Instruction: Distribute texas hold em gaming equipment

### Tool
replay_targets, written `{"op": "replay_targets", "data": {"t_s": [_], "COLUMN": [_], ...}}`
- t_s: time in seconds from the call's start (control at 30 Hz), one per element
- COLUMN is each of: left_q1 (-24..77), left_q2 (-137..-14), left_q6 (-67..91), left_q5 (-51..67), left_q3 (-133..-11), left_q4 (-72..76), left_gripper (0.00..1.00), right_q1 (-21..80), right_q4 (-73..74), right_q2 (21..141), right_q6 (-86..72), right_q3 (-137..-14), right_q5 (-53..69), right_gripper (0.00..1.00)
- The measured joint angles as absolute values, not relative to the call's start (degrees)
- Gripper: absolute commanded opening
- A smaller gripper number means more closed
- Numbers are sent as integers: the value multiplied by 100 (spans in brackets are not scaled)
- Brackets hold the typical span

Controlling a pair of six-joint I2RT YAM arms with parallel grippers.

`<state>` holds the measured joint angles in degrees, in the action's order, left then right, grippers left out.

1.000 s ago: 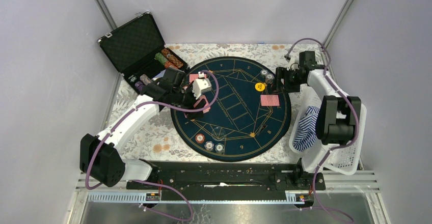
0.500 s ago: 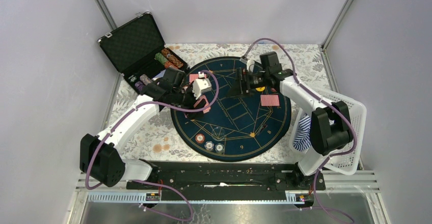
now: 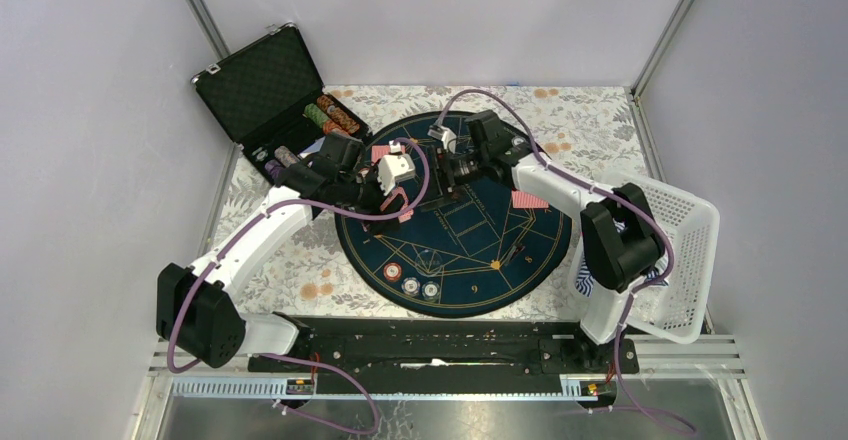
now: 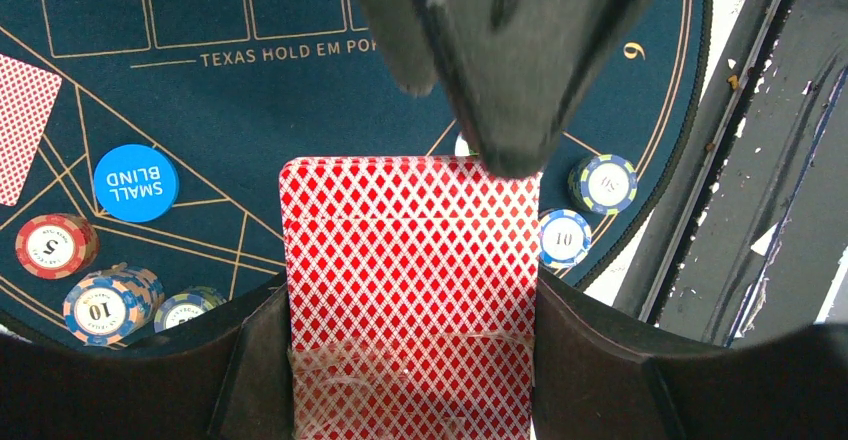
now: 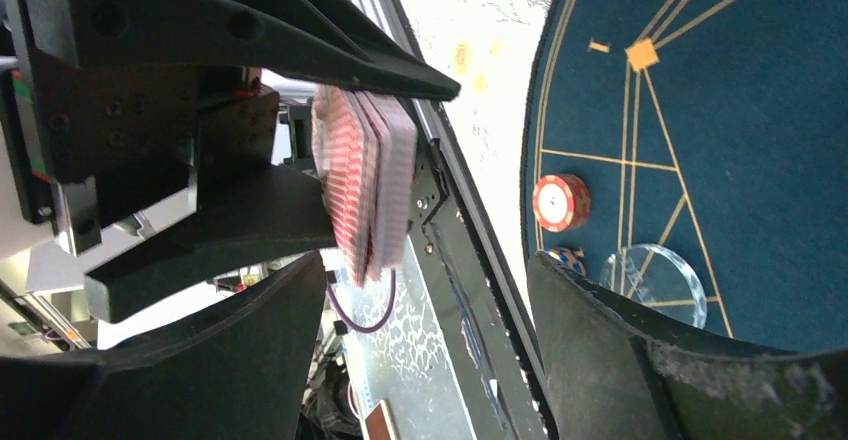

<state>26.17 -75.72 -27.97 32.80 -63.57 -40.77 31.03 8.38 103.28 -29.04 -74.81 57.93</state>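
My left gripper (image 3: 397, 203) is shut on a deck of red-backed playing cards (image 4: 410, 260), held above the left part of the round blue poker mat (image 3: 480, 250). The deck shows edge-on in the right wrist view (image 5: 365, 185). My right gripper (image 3: 447, 172) is open and has reached just short of the deck's free end, its fingers (image 4: 490, 60) hanging over it. Poker chips (image 3: 411, 285) lie at the mat's near edge. A single card (image 3: 530, 200) lies on the right of the mat. A blue SMALL BLIND disc (image 4: 135, 182) sits beside more chips (image 4: 105, 305).
A black case (image 3: 265, 80) stands open at the back left with rows of chips (image 3: 330, 115) in it. A white basket (image 3: 695, 260) sits at the right table edge. Another red card (image 3: 381, 152) lies at the mat's back left. A clear disc (image 5: 660, 280) rests beside a red chip (image 5: 560, 202).
My right arm has swung left across the mat, from its right edge to the deck in my left gripper. The left arm and deck have stayed still.
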Motion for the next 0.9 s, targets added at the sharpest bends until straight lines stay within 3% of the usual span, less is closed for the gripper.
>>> {"op": "replay_targets", "data": {"t_s": [0.23,0.6,0.9], "left_q1": [2617,2620,2617], "left_q2": [-7546,-7546,-7546], "left_q6": [-2797,-2799,-2797], "left_q5": [3301,3286,3227], "left_q3": [-6357,-6318,-6313], "left_q4": [-4075,-4082,-4106], "left_gripper": [0,0,0], "right_q1": [3380,3424,3301], "right_q4": [825,958,978], "right_q2": [10527,10711,10674], "right_q6": [-2958,-2965,-2963], "right_q3": [-7915,-7966,-7966], "right_q5": [5745,5658,5710], "right_gripper": [75,41,29]}}
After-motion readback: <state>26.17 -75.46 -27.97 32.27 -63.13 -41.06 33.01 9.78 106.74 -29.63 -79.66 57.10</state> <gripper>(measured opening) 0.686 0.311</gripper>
